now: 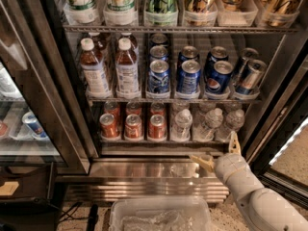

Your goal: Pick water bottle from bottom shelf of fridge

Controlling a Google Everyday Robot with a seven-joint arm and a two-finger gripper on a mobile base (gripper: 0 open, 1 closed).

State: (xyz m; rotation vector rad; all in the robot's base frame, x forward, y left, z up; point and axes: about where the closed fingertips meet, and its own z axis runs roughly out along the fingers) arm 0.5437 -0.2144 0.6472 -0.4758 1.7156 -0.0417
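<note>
the tool (216, 152) hangs released, its two tan fingers (234, 143) spread wide, just in front of the right end of the bottom shelf (139, 139) of the fridge (159, 170), over the shiny steel sill. three clear bottles stand in the shelf's right lanes. the middle one, the water bottle (210, 124), sits upright just above and behind the tool, untouched. orange-red cans (133, 126) fill the left lanes.

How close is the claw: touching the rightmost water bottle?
Cannot tell. The camera view shows the open gripper below the bottom shelf, one fingertip beside the rightmost water bottle's base; no gap or contact shows plainly.
</note>
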